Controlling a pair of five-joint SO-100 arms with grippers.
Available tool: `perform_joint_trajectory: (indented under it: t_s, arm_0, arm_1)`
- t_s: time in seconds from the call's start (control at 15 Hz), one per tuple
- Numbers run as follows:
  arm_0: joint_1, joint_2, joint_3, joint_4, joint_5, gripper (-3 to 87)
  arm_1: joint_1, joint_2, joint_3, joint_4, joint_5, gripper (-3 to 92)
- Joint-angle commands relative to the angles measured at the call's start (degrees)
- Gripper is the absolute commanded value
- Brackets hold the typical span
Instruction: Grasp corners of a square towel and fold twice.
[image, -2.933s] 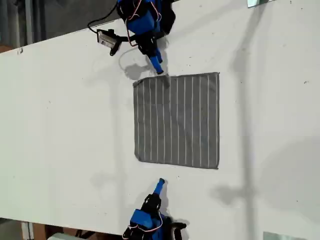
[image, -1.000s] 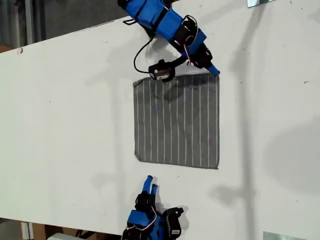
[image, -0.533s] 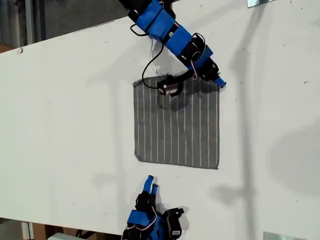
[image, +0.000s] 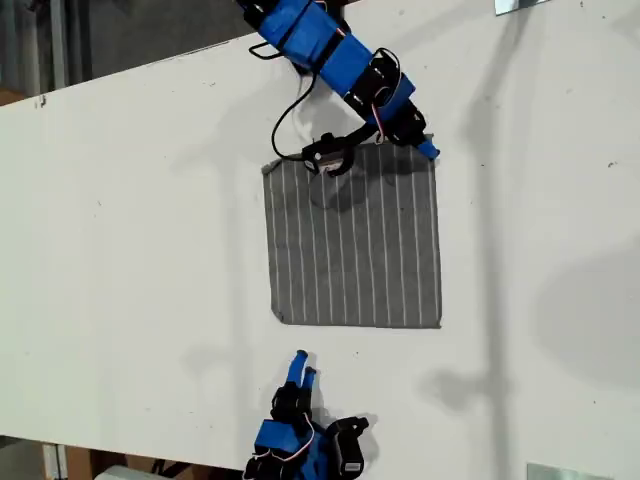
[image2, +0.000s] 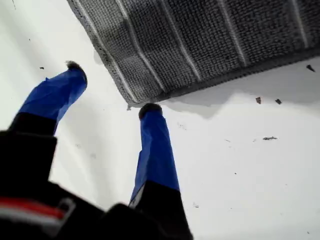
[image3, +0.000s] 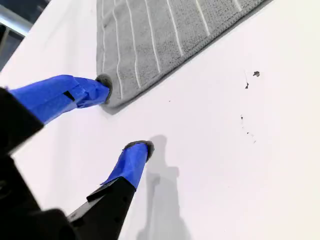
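While the grey square towel of soft cloth with thin white stripes (image: 355, 240) is lying flat and unfolded near the middle of the white worktop (image: 130, 250), both blue arms are reaching toward it from opposite sides. My first gripper (image: 425, 148) is coming in from the exterior view's top and is pointing at the towel's corner at the exterior view's upper right. In the first wrist view this gripper (image2: 112, 89) is holding its jaws wide apart with nothing between them. The rounded grey corner (image2: 131, 100) is sitting just beyond one blue fingertip (image2: 150, 111), almost touching it, and the towel's edge is throwing a dark shadow on the worktop there. This arm's wrist camera, on a black bracket (image: 325, 155), is sticking out over the towel's top edge. My second gripper (image: 301, 365) is standing near the exterior view's bottom edge, a little apart from the towel's lower-left corner (image: 279, 316). In the second wrist view its jaws (image3: 121, 114) are also standing wide and are holding nothing. One fingertip (image3: 102, 82) is showing right beside that corner (image3: 112, 102), but I cannot tell if it is touching the cloth.
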Motion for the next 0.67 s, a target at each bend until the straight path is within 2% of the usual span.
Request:
perform_joint_trajectory:
  t_s: [0.0, 0.13, 0.6]
  arm_0:
    - [0.70, 0.35, 0.26, -1.23, 0.18, 22.2]
    - [0.70, 0.35, 0.26, -1.23, 0.18, 22.2]
    - [1.14, 0.35, 0.26, -1.14, -0.26, 22.1]
  arm_1:
    - [0.26, 4.22, -0.62, 2.46, -0.35, 27.5]
    - [0.62, 5.54, 1.14, 2.37, -0.53, 27.6]
    - [-0.62, -3.78, 4.92, -16.61, -0.53, 25.3]
